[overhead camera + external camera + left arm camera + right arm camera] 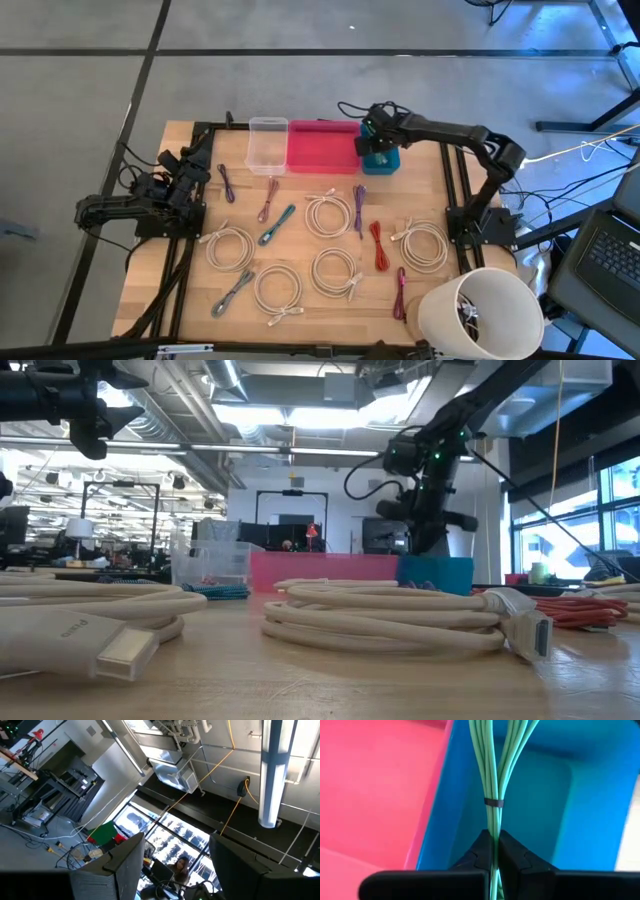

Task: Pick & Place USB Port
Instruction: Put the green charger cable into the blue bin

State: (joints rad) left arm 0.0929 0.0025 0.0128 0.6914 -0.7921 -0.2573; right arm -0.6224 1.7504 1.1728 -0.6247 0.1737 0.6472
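My right gripper (494,851) hovers over the blue bin (545,795) at the table's far edge and is shut on a bundle of green cable (492,775) bound by a dark tie (493,801). The high view shows this gripper (375,137) above the blue bin (381,162), next to the pink bin (322,147). In the low view it (430,540) stands just above the bin (435,572). My left gripper (175,870) is open and points up at the ceiling, with the arm parked at the table's left edge (180,185). My right gripper pinches the green cable bundle between its two fingers (481,852), a little way from the dark tie (493,801). It comes from above, pointing down. The strands (490,827) run on beyond the fingertips, down inside the blue bin's opening. The bundle's far end is out of frame.
Several white cable coils (328,214) lie on the wooden table, along with purple (227,182), red (378,246) and teal (277,224) cables. A clear bin (267,143) stands left of the pink one. A white bucket (480,310) sits at the near right corner.
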